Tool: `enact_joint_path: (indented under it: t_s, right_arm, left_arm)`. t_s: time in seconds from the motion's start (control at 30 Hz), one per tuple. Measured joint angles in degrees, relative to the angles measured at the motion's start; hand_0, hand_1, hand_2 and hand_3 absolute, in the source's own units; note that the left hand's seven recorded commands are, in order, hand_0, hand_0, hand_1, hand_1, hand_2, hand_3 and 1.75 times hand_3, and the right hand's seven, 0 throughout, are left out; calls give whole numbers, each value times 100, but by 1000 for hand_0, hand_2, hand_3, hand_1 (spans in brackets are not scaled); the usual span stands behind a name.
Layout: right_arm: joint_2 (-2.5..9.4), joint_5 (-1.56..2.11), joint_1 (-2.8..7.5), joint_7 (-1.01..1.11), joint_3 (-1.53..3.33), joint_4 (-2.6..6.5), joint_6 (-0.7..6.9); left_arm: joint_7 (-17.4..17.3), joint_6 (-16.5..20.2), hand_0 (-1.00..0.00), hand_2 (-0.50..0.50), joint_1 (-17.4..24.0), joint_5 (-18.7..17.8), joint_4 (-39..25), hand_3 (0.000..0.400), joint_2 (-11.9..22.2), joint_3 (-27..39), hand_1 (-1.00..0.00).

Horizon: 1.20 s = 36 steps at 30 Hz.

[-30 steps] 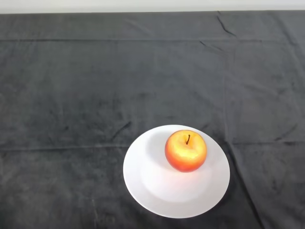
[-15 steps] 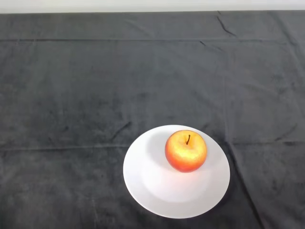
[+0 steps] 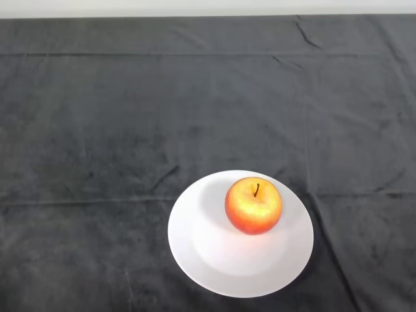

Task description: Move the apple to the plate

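Note:
A red and yellow apple stands upright, stem up, on a round white plate in the lower middle of the head view. The apple rests on the plate's far right part, a little off its centre.
A dark creased cloth covers the whole table. Its far edge runs along the top of the view, with a pale strip behind it.

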Motion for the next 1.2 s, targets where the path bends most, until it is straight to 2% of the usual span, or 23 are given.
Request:
enact_joint_path:
  t_s: [1.2]
  right_arm:
    - [0, 0, 0, 0, 0, 0, 0]
  left_arm:
    - [-23, 0, 0, 0, 0, 0, 14, 0, 0, 1, 0]
